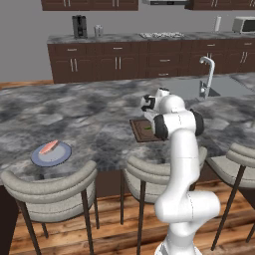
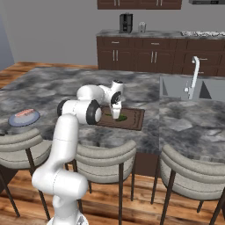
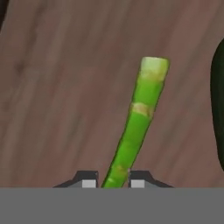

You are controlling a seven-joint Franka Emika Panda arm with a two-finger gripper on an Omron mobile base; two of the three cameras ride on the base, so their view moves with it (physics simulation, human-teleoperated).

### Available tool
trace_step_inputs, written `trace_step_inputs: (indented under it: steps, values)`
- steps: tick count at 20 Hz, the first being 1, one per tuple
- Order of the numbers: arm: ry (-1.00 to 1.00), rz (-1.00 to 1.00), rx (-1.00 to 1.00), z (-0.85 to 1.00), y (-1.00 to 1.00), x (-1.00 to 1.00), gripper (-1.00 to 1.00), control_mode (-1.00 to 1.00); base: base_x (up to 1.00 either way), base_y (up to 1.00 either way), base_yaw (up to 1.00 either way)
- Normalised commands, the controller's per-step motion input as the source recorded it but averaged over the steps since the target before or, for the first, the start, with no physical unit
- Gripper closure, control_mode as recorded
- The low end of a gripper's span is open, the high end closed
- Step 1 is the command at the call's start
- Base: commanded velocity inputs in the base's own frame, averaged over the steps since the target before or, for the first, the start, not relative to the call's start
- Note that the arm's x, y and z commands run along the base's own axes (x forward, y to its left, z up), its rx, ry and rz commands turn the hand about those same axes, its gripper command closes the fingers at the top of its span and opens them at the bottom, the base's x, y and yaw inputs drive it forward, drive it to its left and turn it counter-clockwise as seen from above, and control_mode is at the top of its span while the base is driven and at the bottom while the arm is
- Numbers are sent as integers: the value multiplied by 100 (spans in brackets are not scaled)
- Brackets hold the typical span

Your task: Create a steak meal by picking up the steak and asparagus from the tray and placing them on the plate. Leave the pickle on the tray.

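The asparagus, a thin light-green stalk, lies on the dark brown tray, and my gripper is shut on its near end. Its fingertips press against the stalk from both sides. The dark green pickle lies just beside it at the view's right edge. In the right base view the gripper is down on the tray next to the pickle. Far left near the counter's front edge, the steak rests on the pale blue-grey plate.
The tray sits at the front edge of the marble island counter. A sink with a tall faucet lies to the right. Padded stools line the front of the island below the plate and tray.
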Motion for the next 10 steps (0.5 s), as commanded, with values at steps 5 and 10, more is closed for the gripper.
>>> trace_step_inputs:
  steps: [5,10]
  values:
    - [-8,0,0,2,0,-16,100,-100,0,0,0]
    - [-3,0,0,51,14,-61,100,-100,0,0,0]
